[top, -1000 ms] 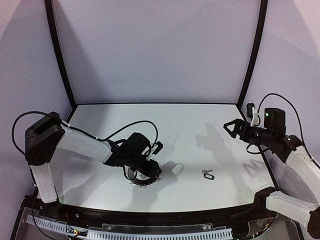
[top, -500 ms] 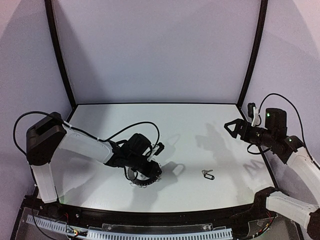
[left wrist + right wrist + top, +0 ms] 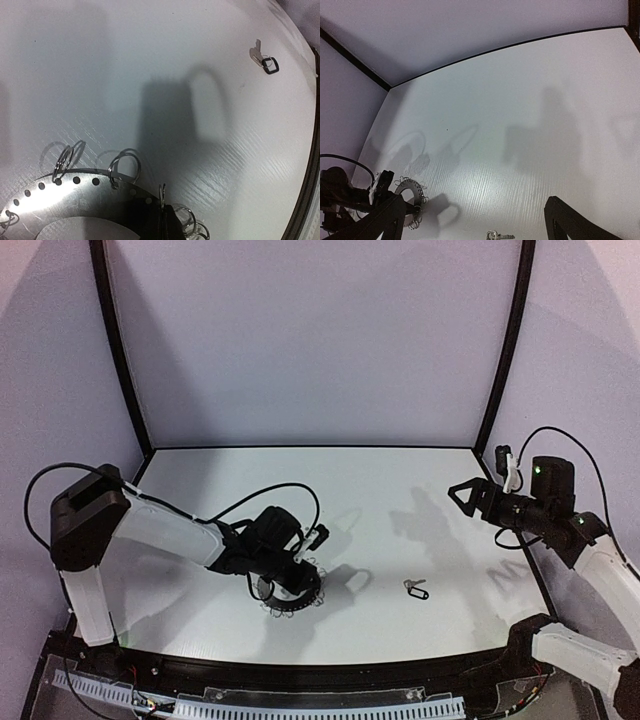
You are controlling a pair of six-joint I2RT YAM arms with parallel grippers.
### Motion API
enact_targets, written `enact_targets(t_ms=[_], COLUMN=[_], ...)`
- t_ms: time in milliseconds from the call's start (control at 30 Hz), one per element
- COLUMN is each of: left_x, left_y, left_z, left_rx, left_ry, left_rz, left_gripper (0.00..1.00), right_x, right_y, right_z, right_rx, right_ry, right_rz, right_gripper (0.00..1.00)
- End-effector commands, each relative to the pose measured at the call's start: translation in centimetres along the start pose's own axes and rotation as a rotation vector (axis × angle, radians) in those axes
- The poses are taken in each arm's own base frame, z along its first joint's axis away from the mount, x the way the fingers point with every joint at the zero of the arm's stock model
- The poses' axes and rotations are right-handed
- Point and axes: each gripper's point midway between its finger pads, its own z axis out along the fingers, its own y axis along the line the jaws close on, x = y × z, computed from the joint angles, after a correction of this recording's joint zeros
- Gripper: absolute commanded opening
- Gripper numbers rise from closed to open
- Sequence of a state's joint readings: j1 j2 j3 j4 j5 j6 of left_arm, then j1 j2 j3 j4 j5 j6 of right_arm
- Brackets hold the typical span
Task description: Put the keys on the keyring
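Throughout the last second the left gripper held the loop-fringed rim of the flat dark-grey metal keyring (presumably steadying it); the tiny dark oblong key lay well apart to its right, the right gripper spread wide, empty.

No writing, label, brand, number or sign can be read in any of the views. The flat metal face of the keyring shows only a row of punched holes. The key lying well apart from it is too small to tell whether anything is stamped on it.
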State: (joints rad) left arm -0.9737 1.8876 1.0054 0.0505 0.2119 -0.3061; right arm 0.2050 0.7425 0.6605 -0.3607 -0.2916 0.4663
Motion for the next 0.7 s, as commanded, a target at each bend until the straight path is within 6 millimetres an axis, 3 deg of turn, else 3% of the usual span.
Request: enact_targets(t_ms=[0, 100, 233, 367, 500, 667], left_x=[-2.8, -3.1, -4.9, -6.6, -7.5, -8.6], left_y=[-2.6, -4.4, -7.3, -9.1, -10.4, -10.9], left_z=[-3.9, -5.7, -9.0, -12.0, -14.5, -16.7], left_rx=[0.062, 0.132, 0.237, 0.268, 0.287, 0.255], left_ry=[-0.083, -0.074, -0.131, -0.159, -0.166, -0.162], left_rz=[0.12, 0.177, 0.254, 0.328, 0.411, 0.477], left_gripper=[0.01, 0.01, 0.01, 0.01, 0.01, 0.01], right_x=[0.5, 0.5, 1.2, 2.8, 5.1, 7.0], right_y=[1.2, 3.7, 7.3, 12.3, 18.1, 22.3], right_z=[-0.4, -0.8, -1.3, -1.8, -2.5, -1.7], right_rx=[-0.068, -0.205, -0.375, -0.542, -0.737, -0.822], right_ry=[0.01, 0.024, 0.068, 0.125, 0.207, 0.241], right_rz=[-0.037, -0.084, -0.172, -0.319, -0.474, -0.641], right_gripper=[0.98, 0.96, 0.97, 0.97, 0.94, 0.87])
